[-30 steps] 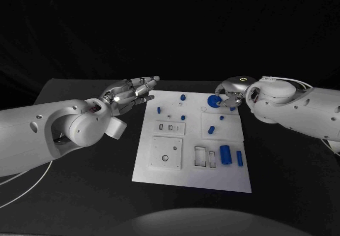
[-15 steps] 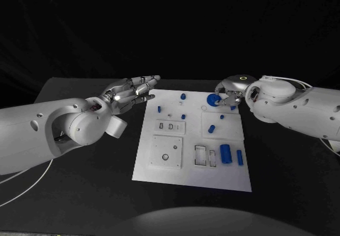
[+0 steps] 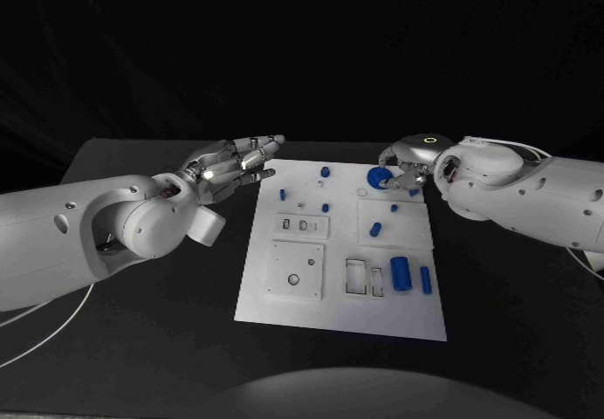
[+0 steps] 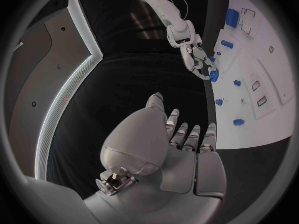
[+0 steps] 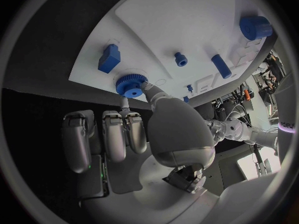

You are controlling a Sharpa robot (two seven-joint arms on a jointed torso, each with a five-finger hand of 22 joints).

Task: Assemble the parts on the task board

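At the far edge of the task board (image 3: 338, 301), the right hand (image 3: 405, 168) pinches a blue gear (image 3: 376, 178) between thumb and finger, while the left hand (image 3: 229, 168) hovers empty, fingers extended, beside the board's left edge.

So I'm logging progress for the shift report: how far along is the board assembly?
Early, by the look of it. Nothing is clearly finished. In hand: the right hand pinches the blue gear at the far edge of the task board. The left hand hovers open beside the board. Left: the large cylinder, the slim peg and other small blue parts lie loose, and the rectangular slots sit unfilled.
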